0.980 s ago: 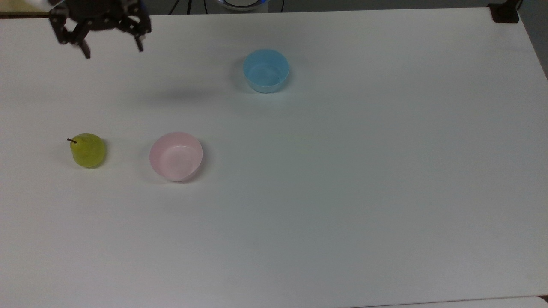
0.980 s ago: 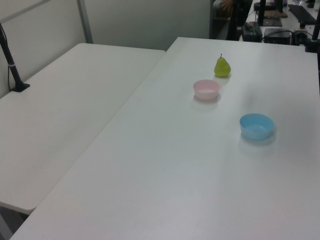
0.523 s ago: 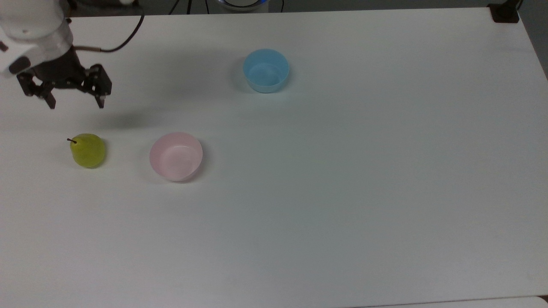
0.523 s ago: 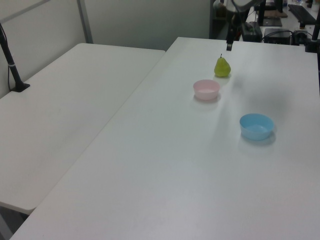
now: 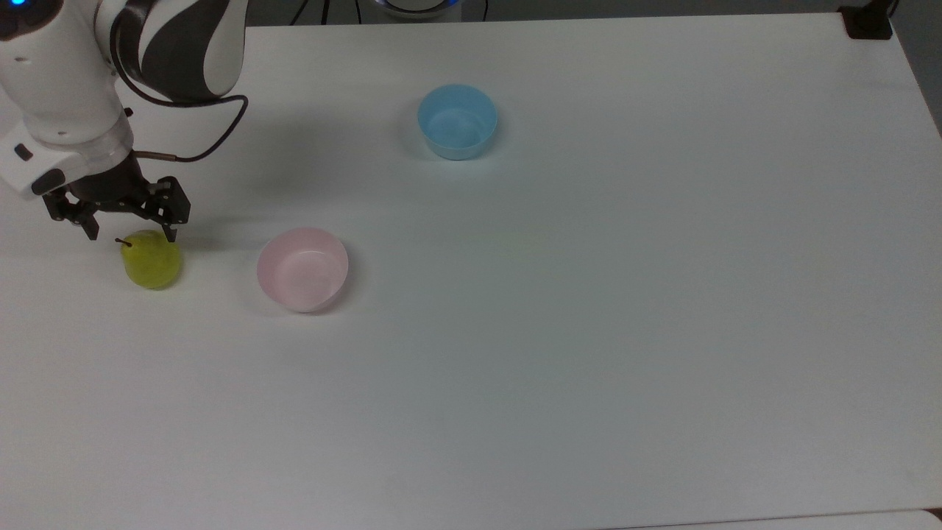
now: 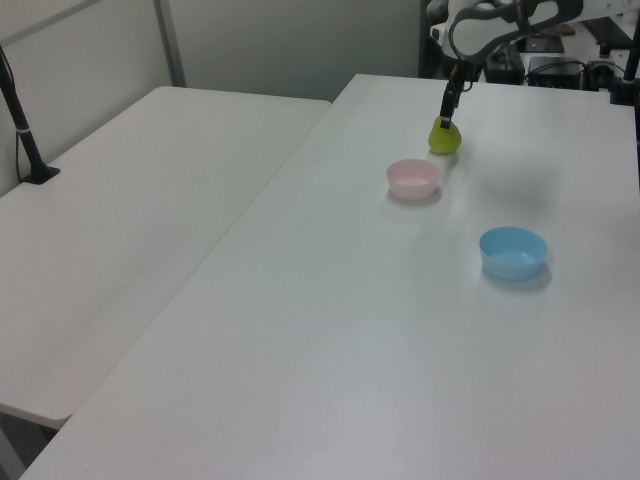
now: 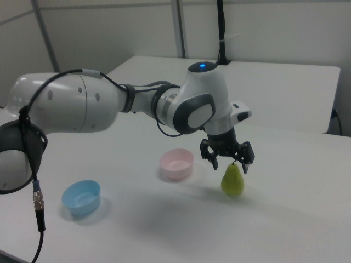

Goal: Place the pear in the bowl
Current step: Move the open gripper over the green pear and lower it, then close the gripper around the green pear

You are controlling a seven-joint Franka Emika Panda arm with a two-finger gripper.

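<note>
The yellow-green pear [image 5: 152, 263] [image 6: 445, 140] [image 7: 232, 182] stands upright on the white table, at the top view's left. My gripper [image 5: 132, 236] [image 6: 446, 116] [image 7: 230, 166] hangs right over it, open, with one finger on each side of the dark stem at the level of the pear's top. Nothing is held between the fingers. The pale pink bowl [image 5: 302, 269] [image 6: 413, 178] [image 7: 176, 163] sits empty on the table, a short way to the top view's right of the pear.
A light blue bowl [image 5: 457, 121] [image 6: 513, 252] [image 7: 81, 197] stands empty farther back in the top view. The arm's white body [image 5: 66, 88] reaches in from the top view's upper left. A second white table [image 6: 130, 200] adjoins on the left view's left.
The open gripper has come down from the top view's upper left corner to just over the pear. The pear and both bowls have stayed in place.
</note>
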